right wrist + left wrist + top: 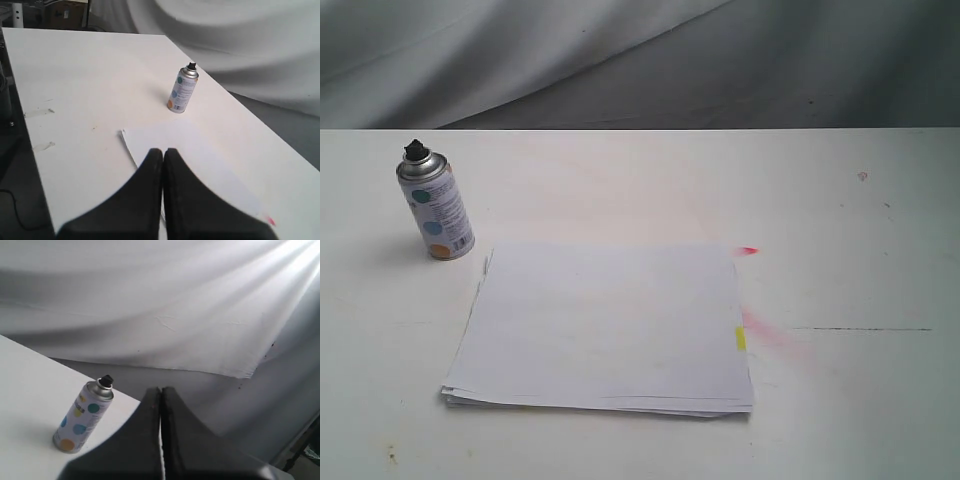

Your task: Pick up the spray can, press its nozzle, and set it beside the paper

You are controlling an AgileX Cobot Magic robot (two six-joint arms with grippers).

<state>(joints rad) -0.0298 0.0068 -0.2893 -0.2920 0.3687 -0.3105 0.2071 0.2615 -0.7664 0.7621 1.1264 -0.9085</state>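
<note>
Currently both jaw pairs are pressed together, holding nothing. The spray can [82,417] stands upright near the left gripper [161,390], off to one side of its tips. The paper [200,155] lies just past the right gripper [163,151], with the can farther beyond.

It looked like a makeshift test lab: a plain white desk [620,180] stood before a draped grey-white cloth [620,60]. Pink spray stains [765,333] marked the desk, and a cardboard box [62,12] sat beyond it.

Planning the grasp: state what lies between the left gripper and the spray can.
Only bare table lies between left gripper and spray can, per the left wrist view.
</note>
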